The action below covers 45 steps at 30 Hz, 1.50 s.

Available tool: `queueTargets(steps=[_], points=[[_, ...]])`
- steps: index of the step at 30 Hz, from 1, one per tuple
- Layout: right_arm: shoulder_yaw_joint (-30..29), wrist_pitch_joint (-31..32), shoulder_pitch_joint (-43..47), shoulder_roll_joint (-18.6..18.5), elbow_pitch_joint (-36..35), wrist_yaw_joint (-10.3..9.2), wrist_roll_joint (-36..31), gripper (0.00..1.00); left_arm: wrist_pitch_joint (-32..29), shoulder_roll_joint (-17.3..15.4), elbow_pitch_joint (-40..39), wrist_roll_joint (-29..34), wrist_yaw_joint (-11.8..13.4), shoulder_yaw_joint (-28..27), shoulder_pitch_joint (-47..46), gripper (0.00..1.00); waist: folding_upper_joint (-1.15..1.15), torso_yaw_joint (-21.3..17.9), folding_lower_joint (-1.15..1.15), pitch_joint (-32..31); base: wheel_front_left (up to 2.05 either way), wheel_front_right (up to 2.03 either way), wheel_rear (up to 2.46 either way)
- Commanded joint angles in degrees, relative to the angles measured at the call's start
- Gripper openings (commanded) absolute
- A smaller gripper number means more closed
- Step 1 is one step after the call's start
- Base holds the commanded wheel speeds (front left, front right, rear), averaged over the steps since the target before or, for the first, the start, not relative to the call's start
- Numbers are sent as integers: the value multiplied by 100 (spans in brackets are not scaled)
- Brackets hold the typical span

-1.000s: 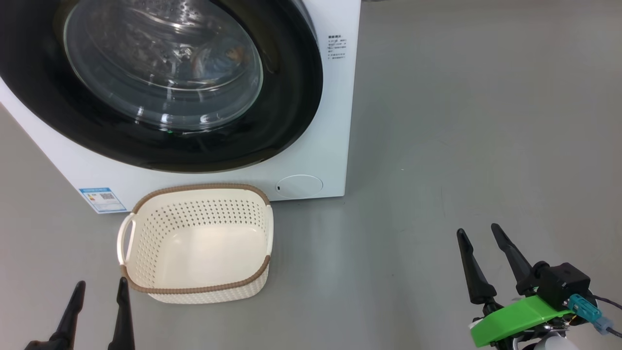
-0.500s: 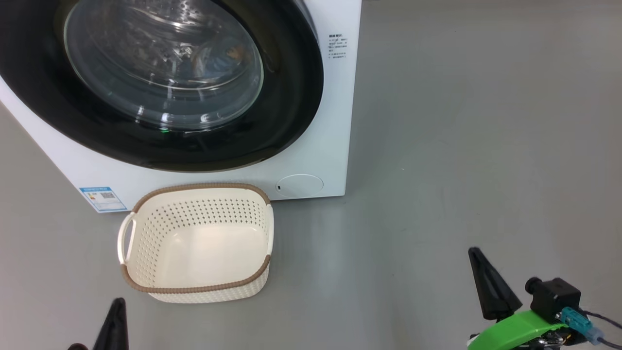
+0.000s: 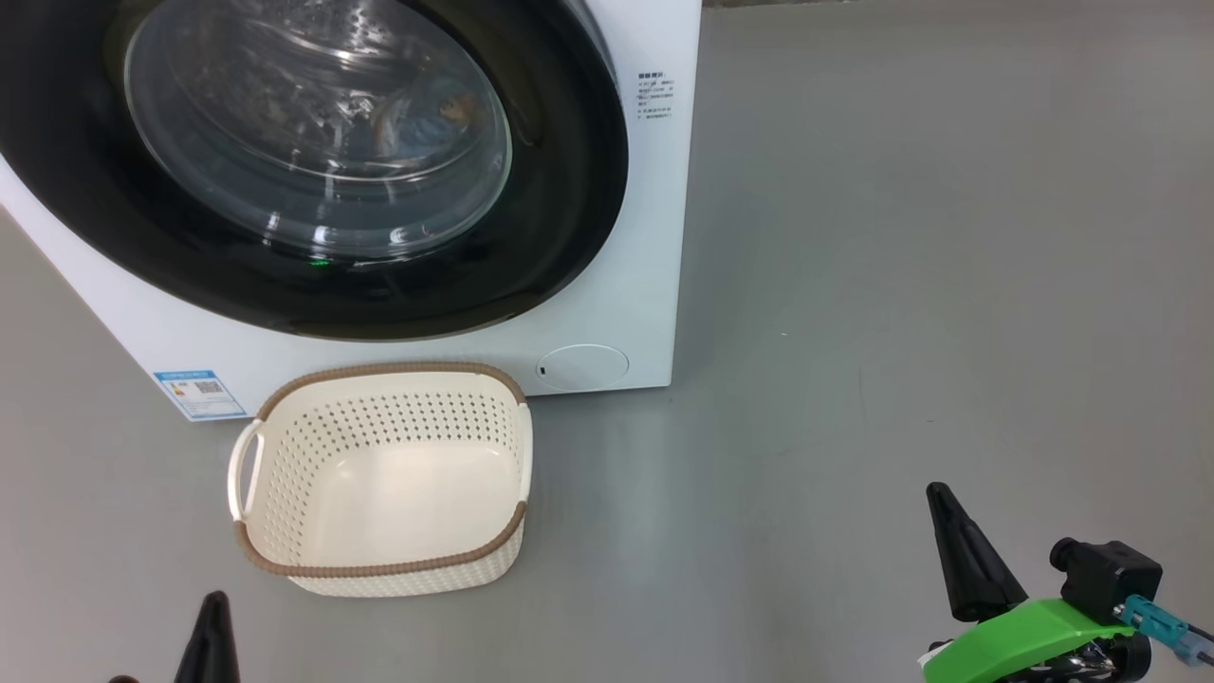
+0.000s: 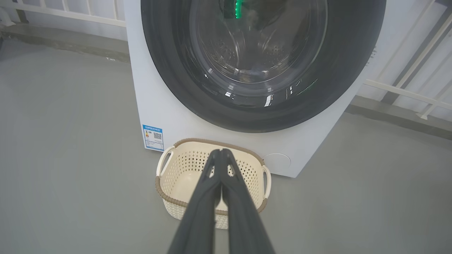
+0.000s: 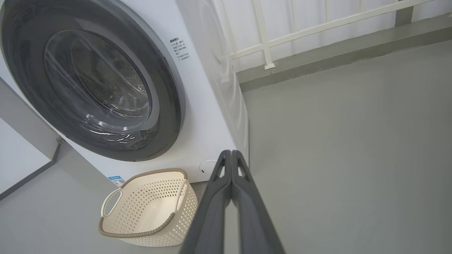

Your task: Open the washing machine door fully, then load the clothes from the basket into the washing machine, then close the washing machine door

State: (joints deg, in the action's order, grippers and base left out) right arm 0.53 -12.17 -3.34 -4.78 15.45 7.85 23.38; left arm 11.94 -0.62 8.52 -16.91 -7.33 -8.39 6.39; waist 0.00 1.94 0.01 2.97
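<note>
- Washing machine door [image 3: 313, 161], glossy black around a bulging glass window, lies flush against the front of the white washing machine [image 3: 654, 237] at the far left.
- Clothes [image 3: 438, 112] show through the glass as light-blue fabric with an orange-brown print, inside the drum.
- Basket [image 3: 389, 366] stands on the floor just in front of the machine, below the door, its bare cream bottom showing.
- Low on the machine's front are a blue sticker [image 3: 199, 393] at the left and a round filter cap [image 3: 581, 366] at the right.
- Left tool [image 4: 220, 153] has its fingers pressed together on nothing and hangs on the near side of the basket.
- Right tool [image 5: 231, 153] is likewise closed on nothing, well to the right of the basket, with a green part [image 3: 1024, 636] at its wrist.
- Floor [image 3: 901, 237] is smooth matt grey.
- Beyond the machine, a grey kerb [image 5: 335, 53] carries a white railing [image 5: 268, 42].
</note>
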Motion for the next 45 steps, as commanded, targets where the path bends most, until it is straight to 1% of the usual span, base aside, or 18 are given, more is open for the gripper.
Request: queueTargets(steps=[1,2,44,45], points=[[-39,40,-151,-7,-141,-6,223,0,-47,-93,-95,-228,-2,-33,-215,0,0,-3,-1,-5,0,0,0],[-39,40,-151,-7,-141,-6,223,0,-47,-93,-95,-228,-2,-33,-215,0,0,-3,-1,-5,0,0,0],[-289,760,-204,59,-142,-18,2912,0,-768,-146,165,-3160,-7,56,-634,0,0,-80,-1,-115,0,0,0],[-289,760,-204,59,-142,-18,2912,0,-768,-146,165,-3160,-7,56,-634,0,0,-80,-1,-115,0,0,0]])
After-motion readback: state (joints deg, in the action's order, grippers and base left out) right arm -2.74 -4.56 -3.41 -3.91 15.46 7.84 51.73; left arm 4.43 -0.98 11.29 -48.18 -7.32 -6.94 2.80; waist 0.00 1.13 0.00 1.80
